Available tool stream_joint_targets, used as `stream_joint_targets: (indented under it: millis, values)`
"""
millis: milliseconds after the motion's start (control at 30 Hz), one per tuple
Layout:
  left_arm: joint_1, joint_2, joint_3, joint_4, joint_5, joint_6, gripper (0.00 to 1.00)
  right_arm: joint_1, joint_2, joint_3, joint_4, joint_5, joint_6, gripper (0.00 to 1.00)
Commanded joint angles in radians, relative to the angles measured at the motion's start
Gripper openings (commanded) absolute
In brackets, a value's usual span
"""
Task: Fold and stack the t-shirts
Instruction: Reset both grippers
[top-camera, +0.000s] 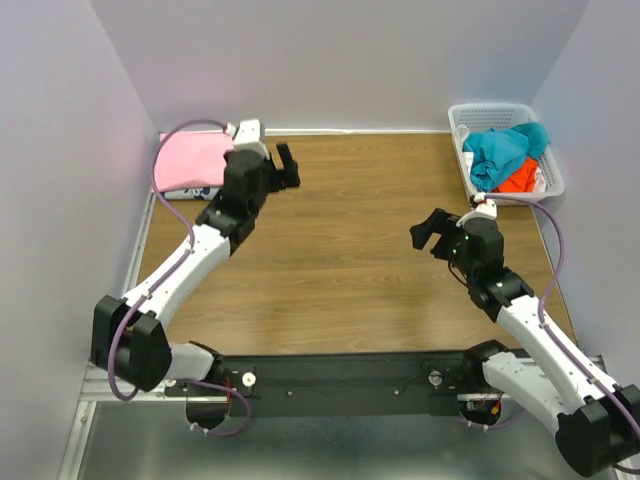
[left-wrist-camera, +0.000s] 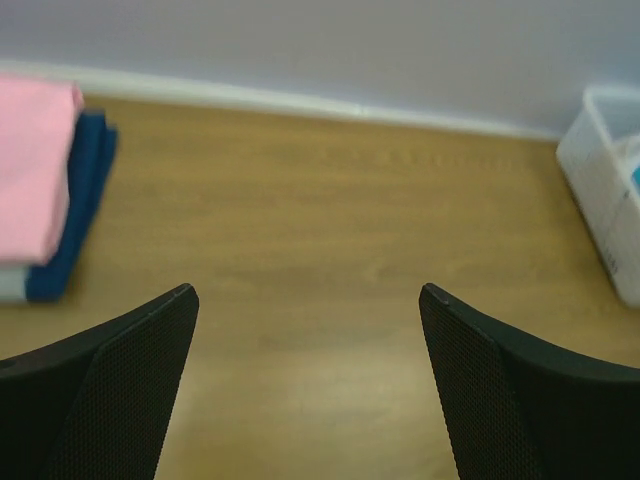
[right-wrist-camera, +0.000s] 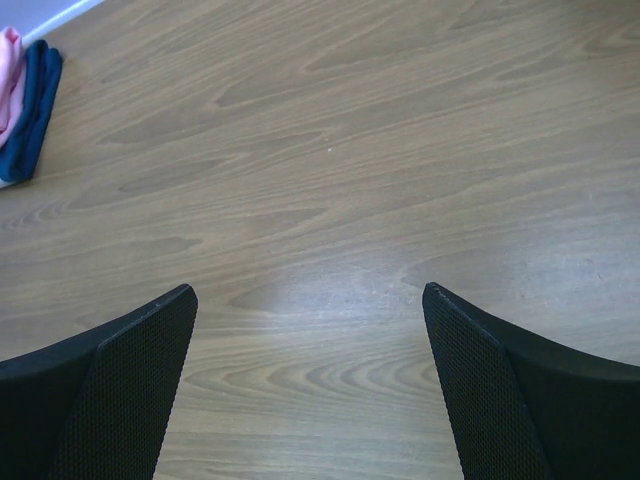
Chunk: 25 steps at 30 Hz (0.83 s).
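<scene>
At the table's (top-camera: 350, 280) far-left corner, the pink t-shirt (top-camera: 190, 156) lies on the navy t-shirt (left-wrist-camera: 82, 200), partly hidden by the left arm. The left gripper (top-camera: 287, 166) and right gripper (top-camera: 428, 231) gape wide over the middle.

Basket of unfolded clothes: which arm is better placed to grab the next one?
Probably right: the right pincer, open, hangs nearer the white basket, while the left pincer sits across the table by the folded pink shirt.

Pink t-shirt (left-wrist-camera: 30, 170) stacked on navy t-shirt (left-wrist-camera: 75, 225), far left.
</scene>
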Motion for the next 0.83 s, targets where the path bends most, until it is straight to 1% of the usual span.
stream_joint_targets:
  millis: [0, 67, 100, 133, 167, 200, 267, 300, 400, 533, 667, 800]
  values:
    - [-0.059, -0.159, -0.296, 0.098, -0.138, -0.206, 0.98, -0.004, -0.088, -0.063, -0.010, 0.061, 0.048, 1.00]
    - [-0.067, -0.229, -0.403, 0.123, -0.131, -0.241, 0.98, -0.004, -0.119, -0.080, -0.010, 0.068, 0.062, 1.00]
    - [-0.067, -0.299, -0.484, 0.128, -0.137, -0.271, 0.98, -0.004, -0.135, -0.089, -0.010, 0.066, 0.067, 1.00]
    - [-0.068, -0.336, -0.521, 0.128, -0.147, -0.303, 0.98, -0.002, -0.160, -0.097, -0.010, 0.080, 0.070, 1.00]
    - [-0.071, -0.409, -0.556, 0.134, -0.154, -0.328, 0.98, -0.002, -0.171, -0.117, -0.010, 0.087, 0.082, 1.00]
    - [-0.073, -0.445, -0.617, 0.147, -0.146, -0.343, 0.98, -0.002, -0.181, -0.126, -0.010, 0.094, 0.090, 1.00]
    - [-0.074, -0.507, -0.667, 0.202, -0.143, -0.336, 0.98, -0.002, -0.209, -0.149, -0.010, 0.082, 0.091, 1.00]
    - [-0.074, -0.551, -0.682, 0.206, -0.151, -0.342, 0.98, -0.002, -0.215, -0.153, -0.010, 0.081, 0.090, 1.00]
    - [-0.074, -0.591, -0.702, 0.201, -0.195, -0.324, 0.98, -0.002, -0.240, -0.169, -0.010, 0.078, 0.099, 1.00]
    - [-0.073, -0.594, -0.707, 0.193, -0.184, -0.324, 0.98, -0.002, -0.258, -0.175, -0.010, 0.123, 0.125, 1.00]
    - [-0.073, -0.573, -0.690, 0.184, -0.195, -0.304, 0.98, -0.002, -0.280, -0.180, -0.010, 0.115, 0.116, 1.00]
    - [-0.074, -0.561, -0.684, 0.184, -0.192, -0.301, 0.98, -0.002, -0.306, -0.193, -0.012, 0.181, 0.130, 1.00]
